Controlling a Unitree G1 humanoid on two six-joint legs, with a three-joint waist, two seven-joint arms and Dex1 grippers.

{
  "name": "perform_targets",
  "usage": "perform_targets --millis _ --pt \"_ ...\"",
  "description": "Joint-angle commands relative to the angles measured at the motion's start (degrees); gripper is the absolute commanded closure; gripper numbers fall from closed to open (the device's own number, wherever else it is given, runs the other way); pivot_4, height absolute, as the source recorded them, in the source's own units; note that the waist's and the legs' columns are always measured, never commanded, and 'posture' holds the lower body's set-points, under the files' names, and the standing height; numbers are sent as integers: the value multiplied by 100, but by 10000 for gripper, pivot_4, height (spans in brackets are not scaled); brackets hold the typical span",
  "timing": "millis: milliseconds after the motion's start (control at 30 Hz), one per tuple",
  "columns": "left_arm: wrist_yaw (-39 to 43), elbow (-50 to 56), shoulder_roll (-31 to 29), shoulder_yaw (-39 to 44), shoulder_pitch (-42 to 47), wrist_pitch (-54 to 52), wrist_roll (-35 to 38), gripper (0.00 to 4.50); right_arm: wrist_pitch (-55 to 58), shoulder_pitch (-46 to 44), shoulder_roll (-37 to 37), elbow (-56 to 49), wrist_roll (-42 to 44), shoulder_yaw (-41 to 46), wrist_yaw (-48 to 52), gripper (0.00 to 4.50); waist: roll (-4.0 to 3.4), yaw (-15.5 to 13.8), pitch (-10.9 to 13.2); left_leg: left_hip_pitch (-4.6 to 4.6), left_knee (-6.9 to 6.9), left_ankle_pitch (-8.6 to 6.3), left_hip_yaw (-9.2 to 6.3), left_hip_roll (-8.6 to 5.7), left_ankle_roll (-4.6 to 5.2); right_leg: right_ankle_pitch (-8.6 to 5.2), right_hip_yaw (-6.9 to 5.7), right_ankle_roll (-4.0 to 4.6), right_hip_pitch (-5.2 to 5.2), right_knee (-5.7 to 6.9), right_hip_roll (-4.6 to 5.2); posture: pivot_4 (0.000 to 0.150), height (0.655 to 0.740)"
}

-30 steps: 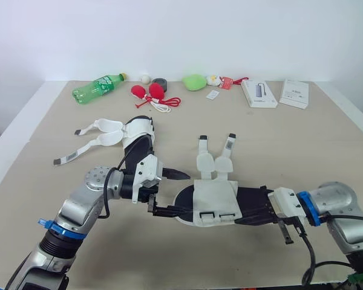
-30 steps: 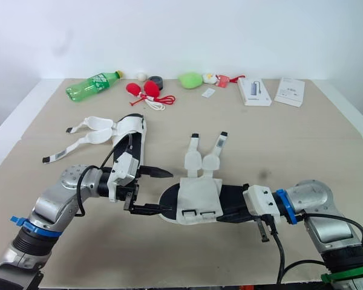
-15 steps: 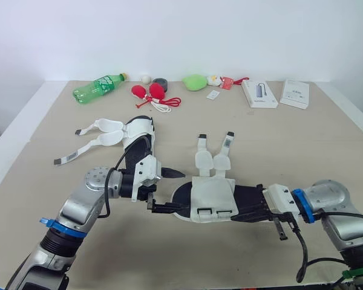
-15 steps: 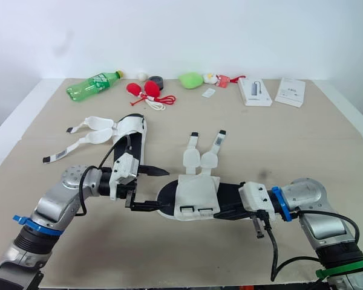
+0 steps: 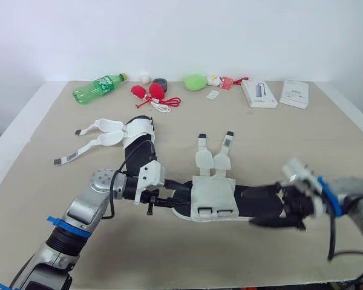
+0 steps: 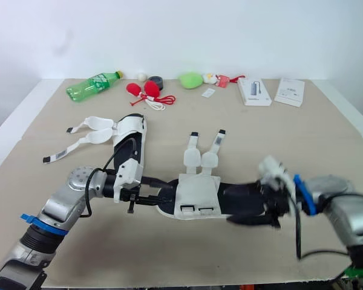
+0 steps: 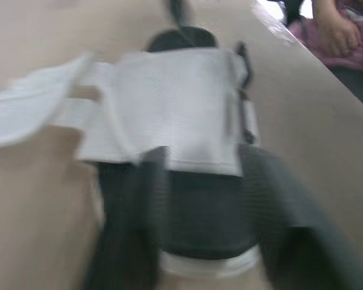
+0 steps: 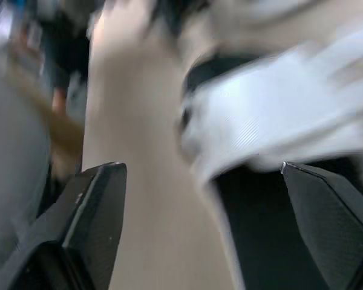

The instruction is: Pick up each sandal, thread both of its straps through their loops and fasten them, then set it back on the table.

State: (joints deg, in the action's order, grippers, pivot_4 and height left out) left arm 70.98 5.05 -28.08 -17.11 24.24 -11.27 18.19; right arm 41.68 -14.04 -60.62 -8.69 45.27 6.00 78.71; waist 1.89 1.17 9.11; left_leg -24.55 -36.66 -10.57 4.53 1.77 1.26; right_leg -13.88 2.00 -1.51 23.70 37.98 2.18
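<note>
The near sandal [image 5: 215,196] has a black sole and a white upper and lies across the table's front. Its two white straps [image 5: 213,158] lie loose, pointing away from me. My left gripper [image 5: 169,198] is closing on this sandal's toe end, and the left wrist view has the toe [image 7: 199,235] between the two dark fingers. My right gripper [image 5: 278,208] hangs open just off the heel, with its fingers [image 8: 91,205] spread wide. The second sandal [image 5: 139,136] lies further back on the left, its straps [image 5: 103,130] trailing out leftward.
Along the back edge stand a green bottle [image 5: 98,87], a red toy with a cord [image 5: 151,92], a tape roll [image 5: 160,83], a green lump [image 5: 194,81] and two white boxes [image 5: 258,93] [image 5: 294,93]. A person [image 7: 345,30] sits beyond the table.
My left gripper is closing onto the near sandal's toe. My right gripper has let go of the heel, opened wide and risen a little.
</note>
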Motion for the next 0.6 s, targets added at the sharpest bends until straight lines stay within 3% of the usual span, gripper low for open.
perform_targets --millis 33,267,600 --pt "222 -129 -123 -185 196 282 -285 44869 1411 -919 277 469 248 -12 -1087 0 4 15 2 7 0 0 0 2 0 2 0 4 -2 0 -3 1500 7400" --pt "202 -548 -70 -339 447 629 -659 44869 2838 -2392 1514 1845 119 39 -2667 0 0 7 1 -22 2 2 -3 1 3 5 13 11 22 1 -20 1500 7400" --pt "215 -694 -66 -330 549 966 -860 44869 3041 -3370 2013 3444 -663 -562 -2734 0 -3 4 0 -67 2 -17 3 -15 28 12 38 -30 57 1 -38 1500 7400"
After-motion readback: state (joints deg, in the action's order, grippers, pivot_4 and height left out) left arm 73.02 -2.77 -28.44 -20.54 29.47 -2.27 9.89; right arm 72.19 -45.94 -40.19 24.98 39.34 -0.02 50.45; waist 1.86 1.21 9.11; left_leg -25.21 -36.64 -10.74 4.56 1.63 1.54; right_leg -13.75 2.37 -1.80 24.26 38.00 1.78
